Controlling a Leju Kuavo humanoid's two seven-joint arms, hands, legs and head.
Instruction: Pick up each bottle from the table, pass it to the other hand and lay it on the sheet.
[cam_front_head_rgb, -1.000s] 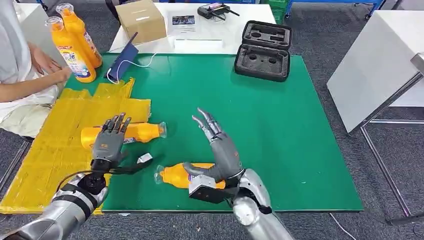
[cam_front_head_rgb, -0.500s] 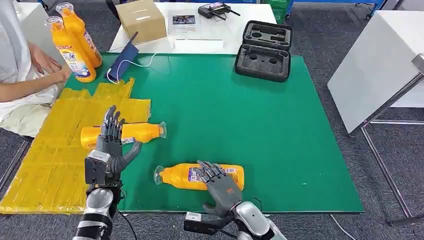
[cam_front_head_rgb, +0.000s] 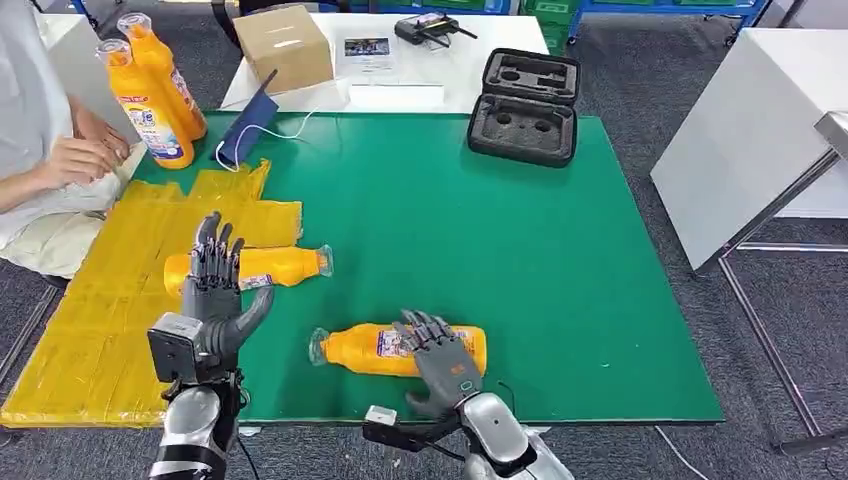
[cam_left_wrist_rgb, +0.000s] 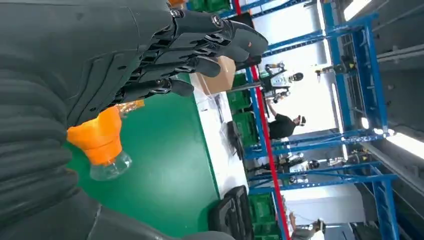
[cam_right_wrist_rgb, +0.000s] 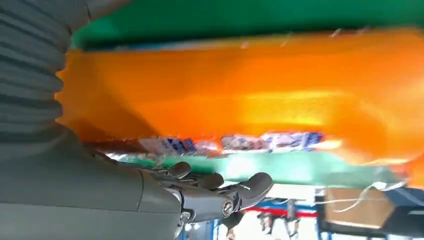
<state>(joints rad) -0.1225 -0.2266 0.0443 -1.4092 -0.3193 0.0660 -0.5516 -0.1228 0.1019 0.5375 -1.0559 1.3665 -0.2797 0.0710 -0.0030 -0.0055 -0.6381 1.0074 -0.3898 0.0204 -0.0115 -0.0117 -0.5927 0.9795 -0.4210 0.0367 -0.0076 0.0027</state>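
One orange bottle (cam_front_head_rgb: 400, 349) is laid on its side on the green mat (cam_front_head_rgb: 560, 290) near the front edge, its clear cap toward the robot's left. The right hand (cam_front_head_rgb: 440, 362) is placed on top of its body — fingers spread over the label, nothing gripped; in the right wrist view the bottle (cam_right_wrist_rgb: 260, 95) is seen close against the hand (cam_right_wrist_rgb: 150, 195), whose fingers are extended. A second bottle (cam_front_head_rgb: 268, 266) is lying across the border of the mat and the yellow sheet (cam_front_head_rgb: 110, 300), cap pointing onto the green. The left hand (cam_front_head_rgb: 215, 295) is held upright in front of it, fingers straight and apart, holding nothing. Two more bottles (cam_front_head_rgb: 150, 90) are stood upright at the far left corner, beside a person's hands (cam_front_head_rgb: 85, 150).
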